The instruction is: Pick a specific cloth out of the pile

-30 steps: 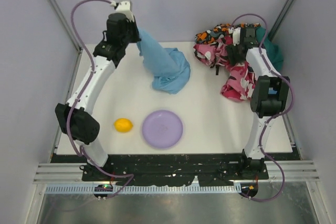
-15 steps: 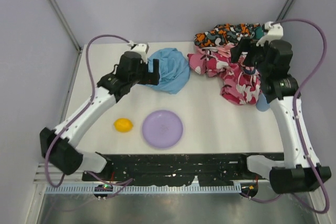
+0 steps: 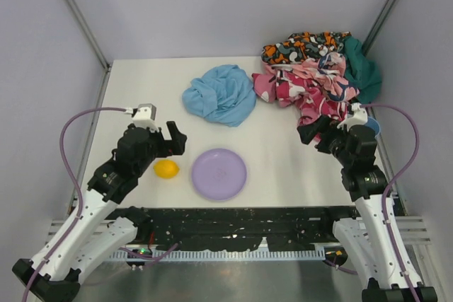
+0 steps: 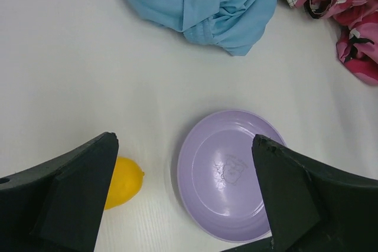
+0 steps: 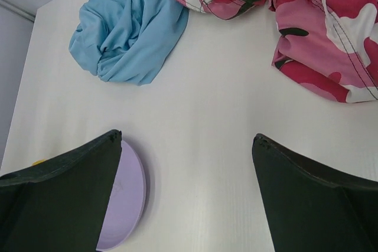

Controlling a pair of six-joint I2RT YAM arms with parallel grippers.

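The light blue cloth [image 3: 221, 95] lies crumpled on the table, left of the pile [image 3: 311, 76] and apart from it; it also shows in the left wrist view, cloth [image 4: 204, 1], and the right wrist view, cloth [image 5: 127, 25]. The pile of pink camouflage, orange-patterned and teal garments fills the back right corner. My left gripper [image 3: 172, 141] hovers open near the front left, with nothing between its fingers. My right gripper [image 3: 320, 133] is open and empty at the front right, just below the pile's pink edge [image 5: 331, 33].
A purple plate [image 3: 219, 173] sits front centre, with a yellow lemon [image 3: 166, 168] to its left. Walls close in on the table [image 3: 141, 97] at the back and both sides.
The left gripper let go of the blue cloth, which dropped into a heap, and pulled back toward the front. The right arm drew away from the pile to the front right.
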